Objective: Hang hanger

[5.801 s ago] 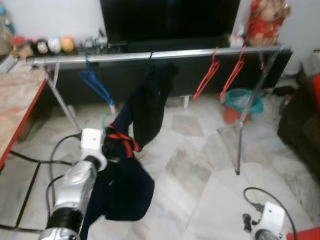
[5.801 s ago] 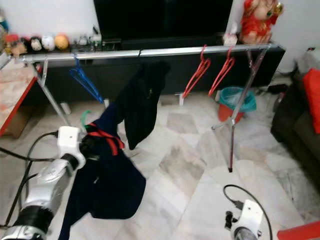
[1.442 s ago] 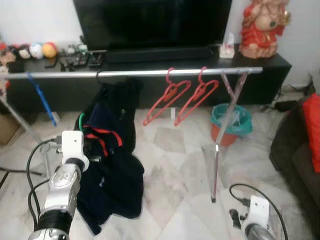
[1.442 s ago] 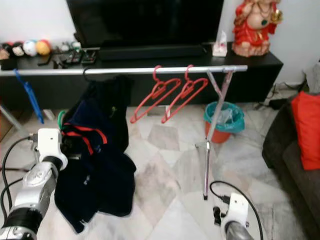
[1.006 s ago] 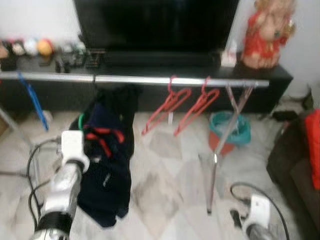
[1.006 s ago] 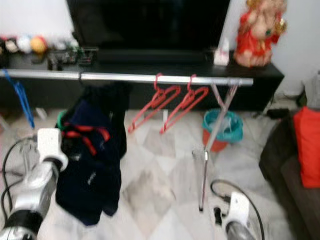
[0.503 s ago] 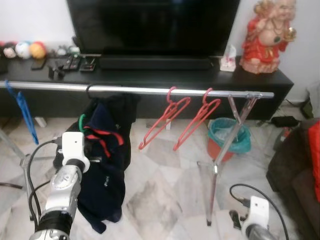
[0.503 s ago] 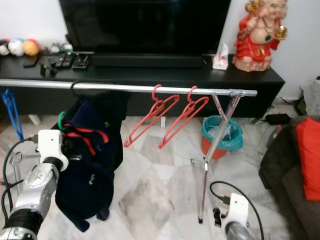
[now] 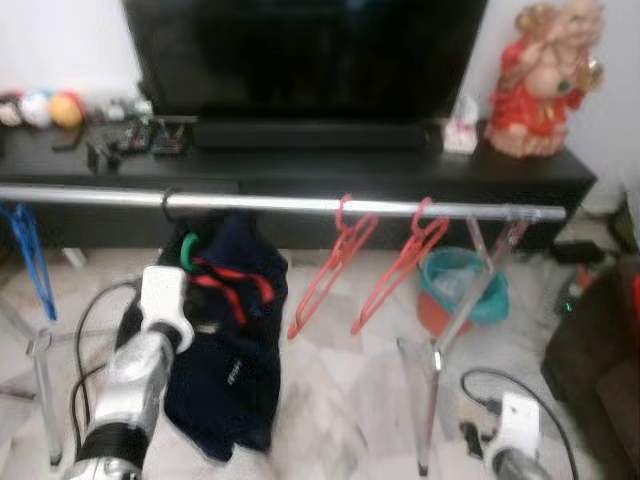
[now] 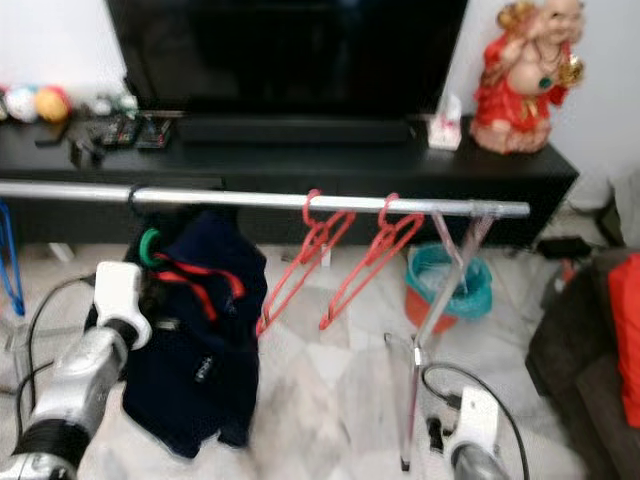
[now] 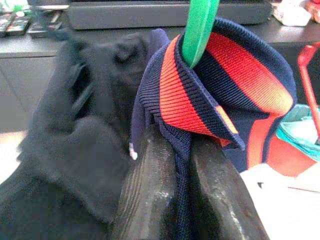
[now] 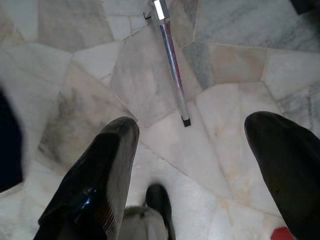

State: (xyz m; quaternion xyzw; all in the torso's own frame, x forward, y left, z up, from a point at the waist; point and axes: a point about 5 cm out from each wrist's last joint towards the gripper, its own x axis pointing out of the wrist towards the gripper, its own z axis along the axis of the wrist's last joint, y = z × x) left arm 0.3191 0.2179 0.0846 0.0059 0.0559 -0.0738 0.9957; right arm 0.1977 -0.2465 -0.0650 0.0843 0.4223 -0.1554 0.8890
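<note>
A green hanger [image 11: 199, 30] carries a navy shirt [image 9: 232, 370] with a red-striped collar [image 11: 175, 85]. My left gripper [image 11: 181, 145] is shut on the collar just under the hanger's hook. The green hook [image 9: 188, 250] hangs a little below the silver rail [image 9: 300, 205], beside a dark garment [image 11: 85, 115] that hangs from the rail on a black hook. Two red hangers [image 9: 335, 265] hang on the rail further right, and a blue hanger [image 9: 35, 262] hangs at its far left. My right gripper [image 12: 195, 127] is low over the floor, fingers wide open.
Behind the rail stand a black TV console [image 9: 560, 170] and a TV. A red figurine [image 9: 540, 80] sits on the console's right end. A teal bin [image 9: 455, 280] is behind the rack's crossed right legs [image 9: 432, 400]. A dark sofa [image 9: 600, 340] lies right.
The view has shifted and the rail looks closer. My left gripper has carried the shirt and green hanger level, nearer the rail. The right arm stays low.
</note>
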